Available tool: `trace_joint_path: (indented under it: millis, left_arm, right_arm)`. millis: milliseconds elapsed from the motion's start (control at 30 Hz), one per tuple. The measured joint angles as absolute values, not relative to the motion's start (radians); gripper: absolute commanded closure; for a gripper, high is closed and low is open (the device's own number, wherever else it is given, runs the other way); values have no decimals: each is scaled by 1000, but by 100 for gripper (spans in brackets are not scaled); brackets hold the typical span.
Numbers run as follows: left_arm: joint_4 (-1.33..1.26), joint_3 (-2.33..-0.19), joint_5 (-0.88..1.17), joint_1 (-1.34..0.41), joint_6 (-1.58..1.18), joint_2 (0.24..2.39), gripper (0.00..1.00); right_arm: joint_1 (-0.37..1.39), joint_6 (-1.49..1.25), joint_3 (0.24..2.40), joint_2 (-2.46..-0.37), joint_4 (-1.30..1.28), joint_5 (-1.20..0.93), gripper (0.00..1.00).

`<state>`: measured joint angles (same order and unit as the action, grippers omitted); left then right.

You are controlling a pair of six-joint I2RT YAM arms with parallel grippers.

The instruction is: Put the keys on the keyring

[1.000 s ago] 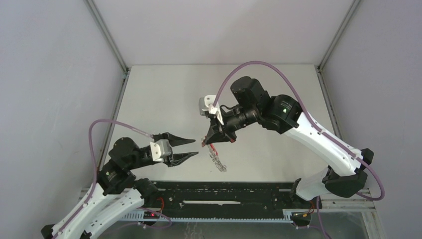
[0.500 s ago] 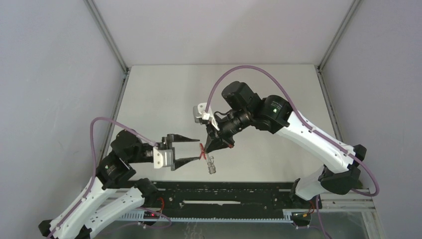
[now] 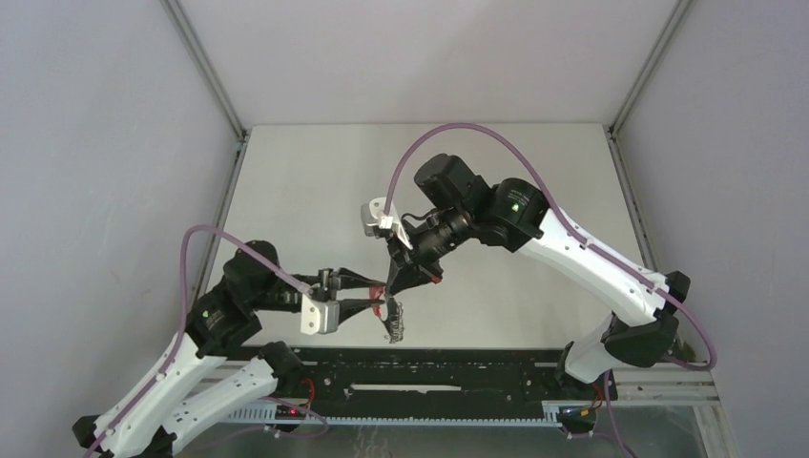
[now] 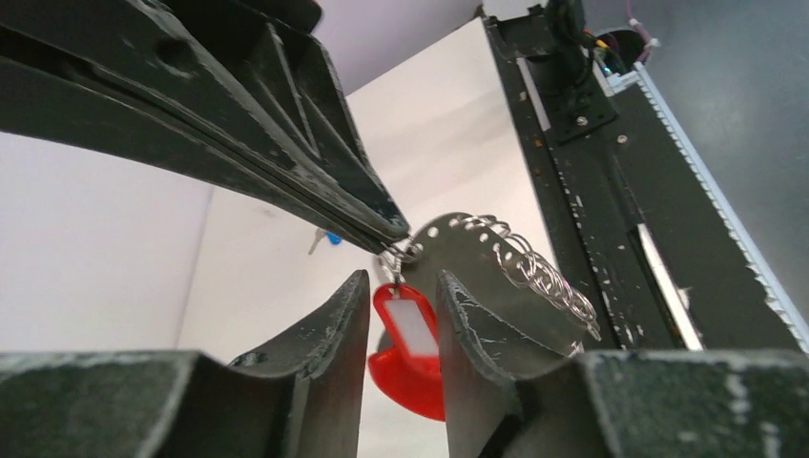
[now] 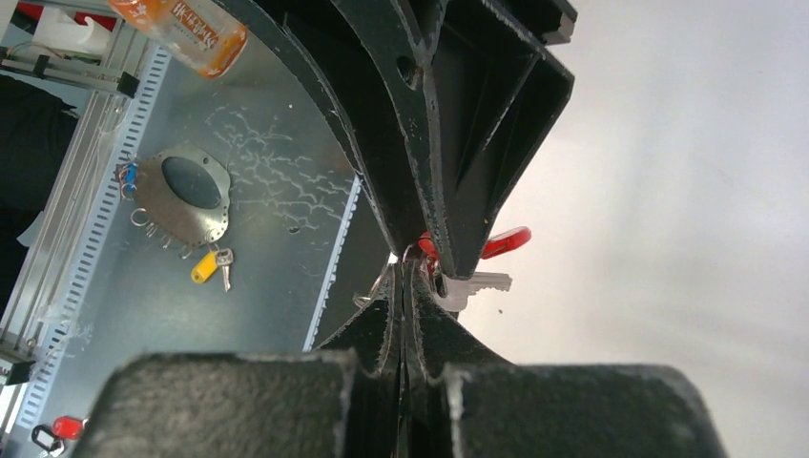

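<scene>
**Setting.** Pale grey table [image 3: 315, 181] between plain grey walls [image 3: 95, 143]. A black rail [image 3: 429, 367] runs along the near edge.

**Item 1, keyring** [image 3: 394, 322]. Held aloft close to the table's near edge. It shows silver rings strung along a perforated grey plate, with a red band beneath. It hangs at 6 o'clock from the right gripper [image 3: 394, 279], whose jaws are pressed together on one small ring at the top of the bunch.

**Item 2, red-tagged key** [image 4: 408, 326]. Dangles from that same pinch point. Whether it is already threaded on cannot be told.

**Item 3, left gripper** [image 3: 379, 297]. Enters from 9 o'clock. A second ago it stood partly open and close beside the bunch. Now its jaws have narrowed to a slot with the red tag in it. Whether they bear on the tag cannot be told.

**Item 4, blue-tagged key** [image 4: 330, 239]. Lies on the table at 10 o'clock of the red tag in the left wrist view, apart from both grippers.

**Assessment.** Two-handed work on the red-tagged key looks to have begun. The blue-tagged key is yet to be taken up.
</scene>
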<state>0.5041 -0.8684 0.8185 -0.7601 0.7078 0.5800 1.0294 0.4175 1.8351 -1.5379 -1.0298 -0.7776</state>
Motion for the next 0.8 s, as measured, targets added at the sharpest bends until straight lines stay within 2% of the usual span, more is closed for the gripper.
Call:
trace_joint_path:
  millis: [100, 267, 367, 567, 800]
  left_arm:
    - [473, -868, 793, -760, 700, 568, 69]
    - [430, -868, 787, -761, 677, 550, 83]
    - [430, -867, 784, -761, 673, 548, 86]
    - [436, -866, 777, -762, 681, 548, 96]
    - [435, -866, 777, -762, 682, 547, 100]
  right_arm:
    - [1031, 418, 1836, -1549, -1030, -781, 100]
    - [1031, 411, 1836, -1552, -1023, -780, 100]
    - [1030, 396, 1822, -1546, -1004, -777, 100]
    - [1015, 337, 1702, -1475, -881, -772, 100]
    - [1008, 271, 1604, -1409, -762, -756, 100]
